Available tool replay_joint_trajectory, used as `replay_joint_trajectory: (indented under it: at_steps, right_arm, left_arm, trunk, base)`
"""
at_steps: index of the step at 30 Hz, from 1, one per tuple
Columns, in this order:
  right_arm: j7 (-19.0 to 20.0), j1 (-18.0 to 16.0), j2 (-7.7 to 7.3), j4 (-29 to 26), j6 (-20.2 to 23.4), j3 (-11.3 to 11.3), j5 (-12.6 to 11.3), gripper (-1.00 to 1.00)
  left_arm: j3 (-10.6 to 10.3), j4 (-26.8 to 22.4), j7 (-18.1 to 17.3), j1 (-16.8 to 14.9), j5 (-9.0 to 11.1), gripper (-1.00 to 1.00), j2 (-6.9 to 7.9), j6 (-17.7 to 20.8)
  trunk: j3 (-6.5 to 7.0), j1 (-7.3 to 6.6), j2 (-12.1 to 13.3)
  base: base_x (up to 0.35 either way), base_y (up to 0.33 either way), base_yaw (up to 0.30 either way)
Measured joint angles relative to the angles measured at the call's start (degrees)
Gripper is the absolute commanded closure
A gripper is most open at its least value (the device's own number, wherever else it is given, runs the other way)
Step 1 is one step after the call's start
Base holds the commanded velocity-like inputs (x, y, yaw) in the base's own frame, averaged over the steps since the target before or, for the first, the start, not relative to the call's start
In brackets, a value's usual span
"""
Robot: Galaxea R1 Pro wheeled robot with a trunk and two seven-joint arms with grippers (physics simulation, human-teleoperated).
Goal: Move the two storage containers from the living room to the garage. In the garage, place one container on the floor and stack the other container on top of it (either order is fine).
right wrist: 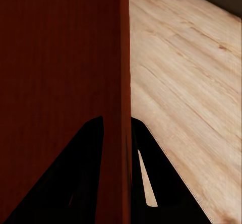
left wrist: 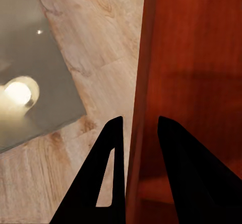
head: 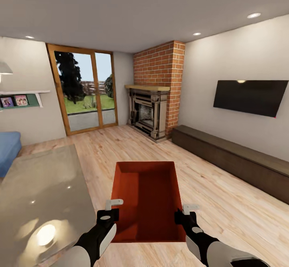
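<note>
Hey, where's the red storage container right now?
In the head view the storage container sits low at centre, between the left gripper and right gripper, each straddling a side wall, over the wood floor beside the grey table.

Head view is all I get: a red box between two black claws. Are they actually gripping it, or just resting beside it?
Observer: Gripping. The left wrist view shows the left gripper straddling the wall of the storage container, one finger outside and one inside.
Operator: And the other claw?
Observer: In the right wrist view the right gripper pinches the opposite wall the same way, with its fingers close against both faces.
</note>
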Motion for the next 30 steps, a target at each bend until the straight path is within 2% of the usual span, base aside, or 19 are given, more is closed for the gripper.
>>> replay_joint_trajectory:
  at_steps: [30]
  right_arm:
    - [-0.01, 0.01, 0.01, 0.0, -0.01, -0.05, 0.05, 1.0]
  left_arm:
    - [0.0, 0.04, -0.02, 0.0, -0.05, 1.0, 0.0, -0.03]
  trunk:
    - [0.84, 0.0, 0.0]
  base:
    - [-0.311, -0.076, 0.264]
